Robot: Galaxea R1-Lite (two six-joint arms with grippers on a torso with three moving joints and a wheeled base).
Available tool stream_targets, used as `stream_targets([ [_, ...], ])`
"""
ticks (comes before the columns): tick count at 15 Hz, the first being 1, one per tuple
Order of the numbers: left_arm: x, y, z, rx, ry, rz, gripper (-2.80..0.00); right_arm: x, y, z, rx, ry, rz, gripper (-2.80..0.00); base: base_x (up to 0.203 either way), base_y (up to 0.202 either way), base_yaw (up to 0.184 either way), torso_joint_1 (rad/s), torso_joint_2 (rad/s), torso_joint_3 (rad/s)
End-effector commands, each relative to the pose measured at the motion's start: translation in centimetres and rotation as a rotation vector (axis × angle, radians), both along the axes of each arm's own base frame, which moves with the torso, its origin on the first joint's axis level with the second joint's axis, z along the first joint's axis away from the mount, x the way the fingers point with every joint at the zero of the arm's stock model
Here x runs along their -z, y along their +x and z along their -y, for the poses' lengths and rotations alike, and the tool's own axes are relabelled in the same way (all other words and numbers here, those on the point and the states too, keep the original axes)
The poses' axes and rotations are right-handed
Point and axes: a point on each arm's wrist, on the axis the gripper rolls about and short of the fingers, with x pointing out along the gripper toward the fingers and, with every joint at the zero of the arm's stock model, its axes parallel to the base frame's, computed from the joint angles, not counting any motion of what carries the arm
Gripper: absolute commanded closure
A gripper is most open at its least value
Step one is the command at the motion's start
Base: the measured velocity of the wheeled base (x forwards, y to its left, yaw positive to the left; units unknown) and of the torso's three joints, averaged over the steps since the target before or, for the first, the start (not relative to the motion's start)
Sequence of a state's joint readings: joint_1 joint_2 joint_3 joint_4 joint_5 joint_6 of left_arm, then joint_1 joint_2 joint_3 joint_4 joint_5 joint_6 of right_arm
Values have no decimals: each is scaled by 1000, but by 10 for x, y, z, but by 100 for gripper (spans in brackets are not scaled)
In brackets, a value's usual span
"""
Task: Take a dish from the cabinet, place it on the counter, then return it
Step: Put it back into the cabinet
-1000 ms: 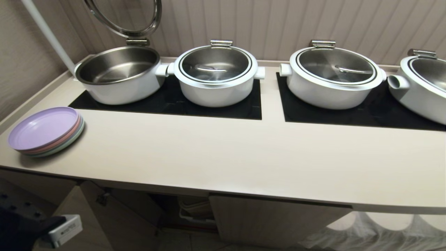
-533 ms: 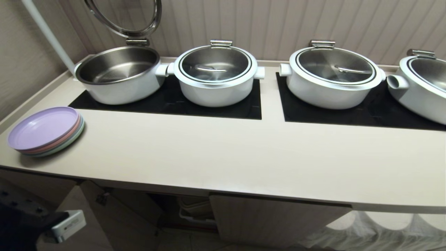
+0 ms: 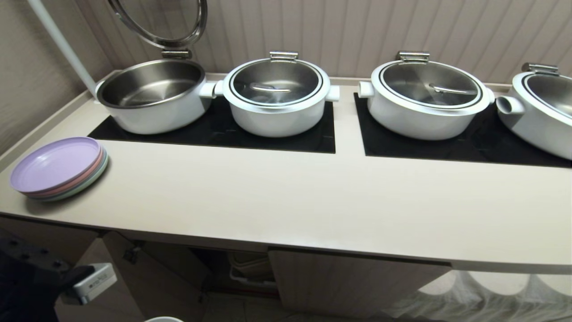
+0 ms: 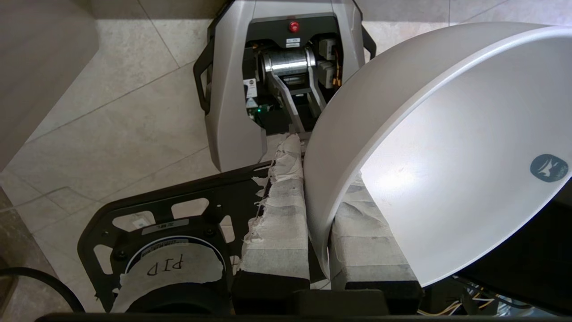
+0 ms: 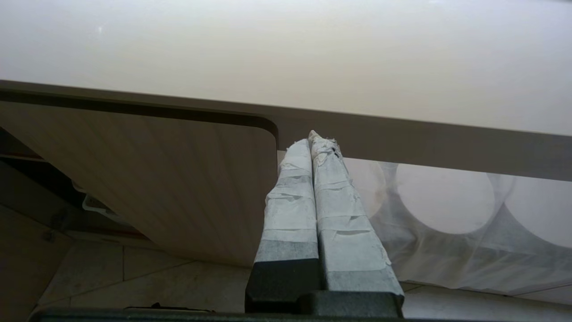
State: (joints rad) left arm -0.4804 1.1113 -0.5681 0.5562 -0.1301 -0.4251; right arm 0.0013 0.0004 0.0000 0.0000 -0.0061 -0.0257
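Left hand (image 4: 319,241) is clamped on the rim of the white bowl (image 4: 447,161): taped fingers (image 4: 279,223) pinch the wall, one inside, one outside. The bowl hangs tilted, low beside the robot's base and below the surface (image 3: 286,201); in the head view only a sliver of its rim (image 3: 163,319) shows at the bottom edge. Right hand (image 5: 315,138) is parked under the surface lip, fingers pressed together, holding nothing.

Step in hand, by my read: lift the bowl out and up onto the surface. To do it well:
- clear the rounded front edge before moving inward; the rim pinch is thin, so any knock could twist the bowl loose
- level the bowl before setting down, foot first
- land on the bare stretch between the plates (image 3: 58,167) and the black panels (image 3: 214,129), not on either
- let go only once the foot sits flat

Count: one bowl held. Four white pots, the leftmost (image 3: 152,96) with its lid up, three lidded. One stack of coloured plates, lilac on top. Two black panels. The cabinet (image 3: 348,281) has the right door shut and the left door swung open.
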Motion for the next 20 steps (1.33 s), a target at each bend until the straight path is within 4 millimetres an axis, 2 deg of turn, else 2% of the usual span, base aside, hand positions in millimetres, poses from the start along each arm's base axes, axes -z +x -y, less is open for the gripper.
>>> stream_targets([
  [1,0,-1,0,-3,-1,-2,0,0,0,0,0,0,0,0,0,0,0,0,0,0],
  [8,-1,-3,-2,-3,-4,3,0,0,0,0,0,27,1,0,0,0,0,0,0,0],
  [20,3,-15,-8,-4,-11,14,0,0,0,0,0,33,-1,0,0,0,0,-88,194,101],
])
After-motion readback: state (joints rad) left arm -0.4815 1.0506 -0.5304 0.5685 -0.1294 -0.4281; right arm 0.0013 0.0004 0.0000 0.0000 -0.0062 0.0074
